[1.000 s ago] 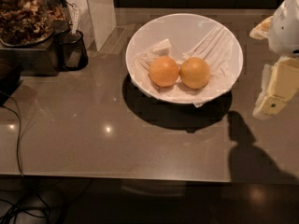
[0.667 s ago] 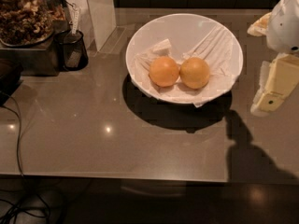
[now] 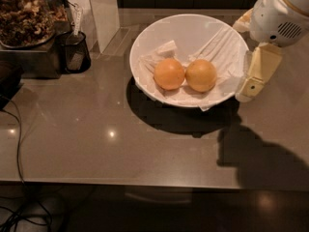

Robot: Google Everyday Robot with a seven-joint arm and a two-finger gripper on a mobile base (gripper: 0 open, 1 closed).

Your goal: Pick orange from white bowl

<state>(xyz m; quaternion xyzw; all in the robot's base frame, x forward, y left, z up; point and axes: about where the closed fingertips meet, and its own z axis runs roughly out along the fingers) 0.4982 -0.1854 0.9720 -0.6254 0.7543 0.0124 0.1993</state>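
wide glossy white bowl point(image 3: 188, 33) on grey counter point(image 3: 96, 139), paler round orange point(image 3: 201, 75) touching redder fruit point(image 3: 169, 74) inside, cream claw point(image 3: 254, 76) just beside bowl's right rim, wide open

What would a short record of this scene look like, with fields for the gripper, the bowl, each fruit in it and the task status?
gripper: at the right, just outside the white bowl's right rim, holding nothing
white bowl: on the grey counter, lined with crumpled napkins
orange: the paler right-hand fruit, lying in the bowl
other fruit: deeper orange, close beside it on the left
task status: orange not yet picked
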